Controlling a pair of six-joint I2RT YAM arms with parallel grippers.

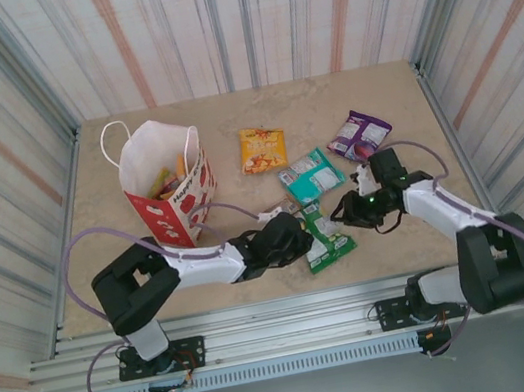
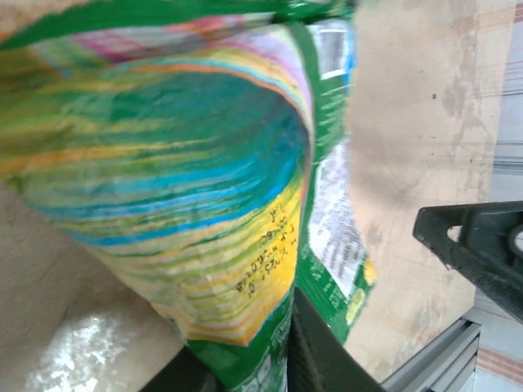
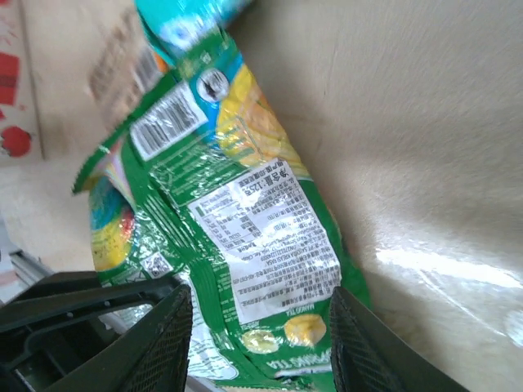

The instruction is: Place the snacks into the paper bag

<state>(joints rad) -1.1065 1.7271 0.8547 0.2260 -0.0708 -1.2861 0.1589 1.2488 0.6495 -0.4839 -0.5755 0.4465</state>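
A green snack packet [image 1: 327,237] lies near the table's front, right of centre. My left gripper [image 1: 300,236] is shut on its left edge, and in the left wrist view the curled packet [image 2: 188,163] rises from between the fingers [image 2: 323,355]. My right gripper [image 1: 346,212] hovers open over the packet's far end, and the label side of the packet [image 3: 261,237] lies between its spread fingers [image 3: 167,343]. The white and red paper bag [image 1: 167,184] stands open at the left with packets inside. Orange-yellow [image 1: 262,148], teal [image 1: 311,176] and purple [image 1: 360,134] packets lie on the table behind.
Striped walls close in the tan table [image 1: 228,121] on three sides, and a metal rail [image 1: 282,309] runs along the near edge. In the left wrist view a black part of the right gripper [image 2: 482,245] shows at the right.
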